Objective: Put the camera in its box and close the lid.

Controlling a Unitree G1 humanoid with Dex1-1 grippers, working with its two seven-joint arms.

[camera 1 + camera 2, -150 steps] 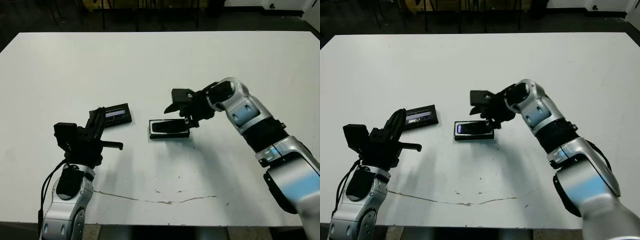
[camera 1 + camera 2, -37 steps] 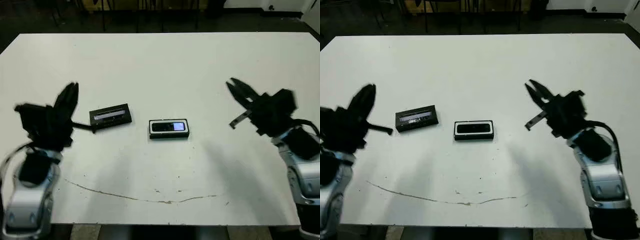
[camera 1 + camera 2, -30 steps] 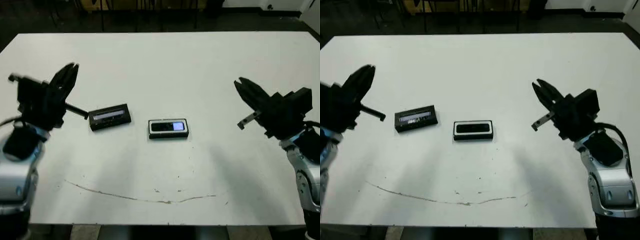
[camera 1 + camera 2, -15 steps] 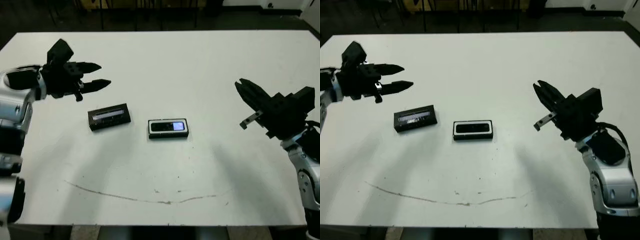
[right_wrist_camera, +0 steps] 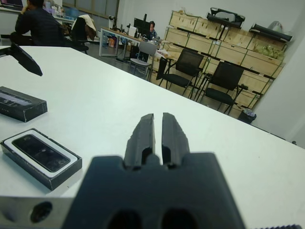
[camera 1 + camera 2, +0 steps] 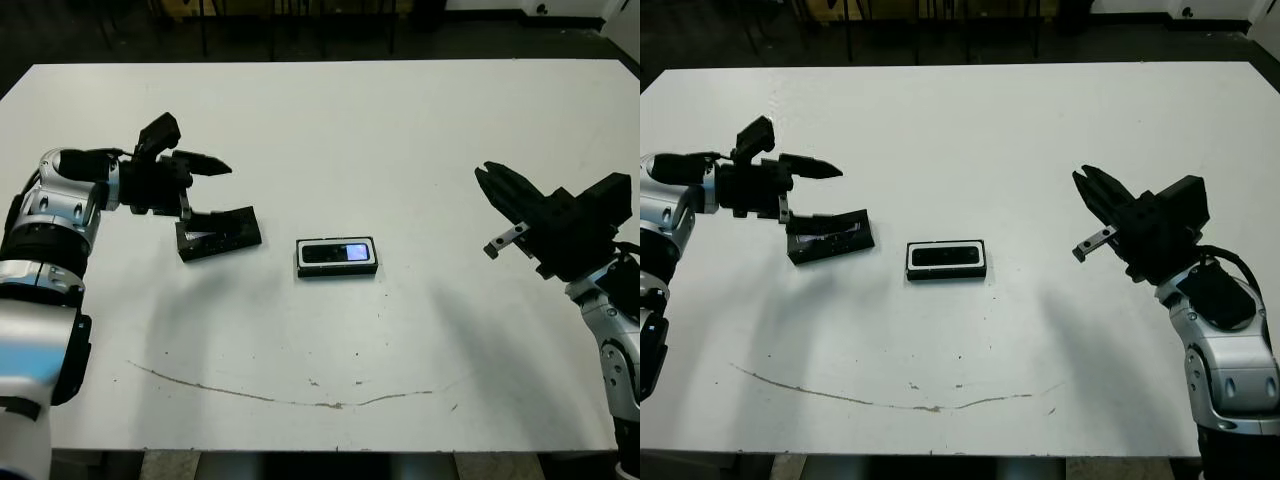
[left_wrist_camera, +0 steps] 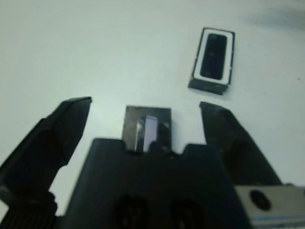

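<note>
My left gripper (image 6: 205, 190) has dropped over the lid (image 6: 219, 232), fingers apart — the camera (image 6: 337, 253) lies in its box (image 6: 338, 269), mid-table. My right gripper (image 6: 497, 190) hangs far right, fingers together.

The table (image 6: 400, 130) is smooth matt white, scuffed near its front edge. The lid (image 6: 218, 232) looks glossy black; the box (image 6: 338, 268) has a white lining.
</note>
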